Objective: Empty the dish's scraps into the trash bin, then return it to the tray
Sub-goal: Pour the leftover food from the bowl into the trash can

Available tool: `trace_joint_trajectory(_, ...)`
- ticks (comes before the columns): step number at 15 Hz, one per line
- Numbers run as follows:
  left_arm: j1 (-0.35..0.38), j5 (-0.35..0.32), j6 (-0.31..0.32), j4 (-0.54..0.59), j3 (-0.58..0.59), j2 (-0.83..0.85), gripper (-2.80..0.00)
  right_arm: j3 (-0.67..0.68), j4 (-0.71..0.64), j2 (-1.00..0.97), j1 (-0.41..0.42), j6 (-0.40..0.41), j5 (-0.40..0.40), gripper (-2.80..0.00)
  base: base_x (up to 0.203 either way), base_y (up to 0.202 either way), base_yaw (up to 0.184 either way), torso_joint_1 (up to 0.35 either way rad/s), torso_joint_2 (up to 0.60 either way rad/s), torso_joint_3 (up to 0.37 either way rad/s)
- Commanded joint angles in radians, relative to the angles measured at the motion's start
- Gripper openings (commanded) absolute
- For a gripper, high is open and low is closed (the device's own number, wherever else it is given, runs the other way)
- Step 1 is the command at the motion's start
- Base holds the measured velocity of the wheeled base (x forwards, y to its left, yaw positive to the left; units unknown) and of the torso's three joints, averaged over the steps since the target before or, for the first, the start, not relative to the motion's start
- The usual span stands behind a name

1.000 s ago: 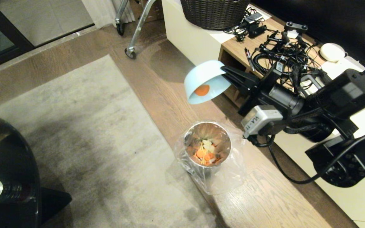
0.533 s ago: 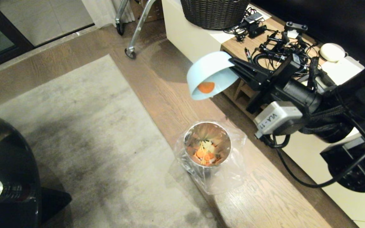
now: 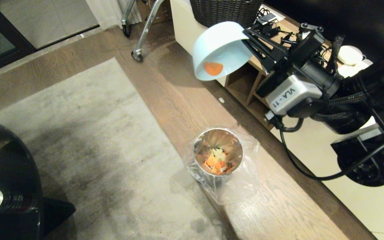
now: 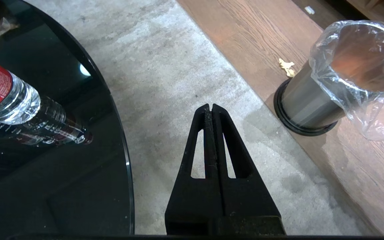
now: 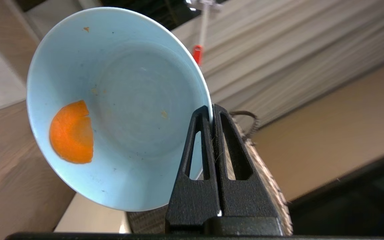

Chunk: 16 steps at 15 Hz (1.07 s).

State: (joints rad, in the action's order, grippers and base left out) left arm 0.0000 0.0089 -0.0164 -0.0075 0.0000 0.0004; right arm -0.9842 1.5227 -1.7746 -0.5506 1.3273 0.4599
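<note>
On the wood floor beside a grey rug (image 3: 88, 140) stands the trash bin (image 3: 218, 154), scraps (image 3: 216, 160) lying in its bag. Well above and beyond it, the right gripper (image 3: 245, 33) pinches the rim of the tilted dish (image 3: 217, 50), an orange slice (image 3: 213, 68) clinging inside. The left gripper (image 4: 211, 108), pressed together, hangs over the rug.

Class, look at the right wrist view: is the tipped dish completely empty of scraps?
No. One orange slice clings to the inner wall of the dish, which the right gripper grips by the rim.
</note>
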Motion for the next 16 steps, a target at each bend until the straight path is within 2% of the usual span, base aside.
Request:
trace_joint_trajectory(1, 0.0, 0.0, 0.0, 0.0, 0.0, 0.0, -2.8, -0.017, 0.047, -0.022, 0.0, 0.001, -0.006, -2.8, 0.0, 0.0, 0.0, 0.0, 0.0, 0.0)
trace_joint_trajectory(12, 0.0, 0.0, 0.0, 0.0, 0.0, 0.0, -2.8, -0.014, 0.047, 0.015, -0.017, -0.027, -0.026, -2.8, 0.0, 0.0, 0.0, 0.0, 0.0, 0.0)
trace_joint_trajectory(16, 0.0, 0.0, 0.0, 0.0, 0.0, 0.0, -2.8, -0.091, 0.047, 0.033, -0.063, -0.039, -0.047, -2.8, 0.0, 0.0, 0.0, 0.0, 0.0, 0.0)
